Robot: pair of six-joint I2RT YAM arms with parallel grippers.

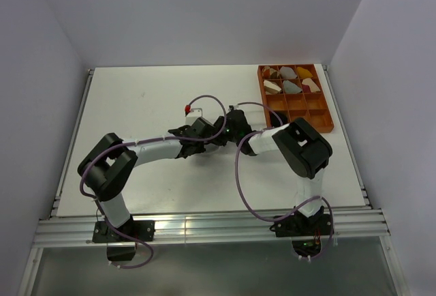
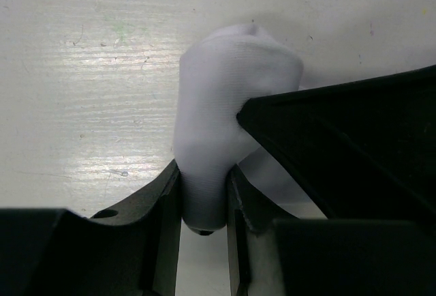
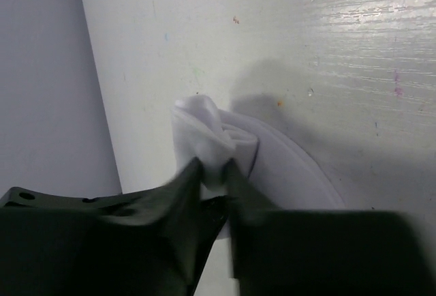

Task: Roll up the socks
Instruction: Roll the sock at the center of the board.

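The white sock lies partly rolled on the white table. In the left wrist view my left gripper is shut on the end of the roll, with one finger on each side. In the right wrist view my right gripper is shut on a bunched fold of the same white sock, and the sock's flat part trails to the right. In the top view both grippers meet at the table's middle and hide the sock. The black sock is in the orange tray's near left cell.
An orange compartment tray stands at the back right, with several rolled bundles in its far cells. The right gripper's black body crowds the right of the left wrist view. Grey walls close in on three sides.
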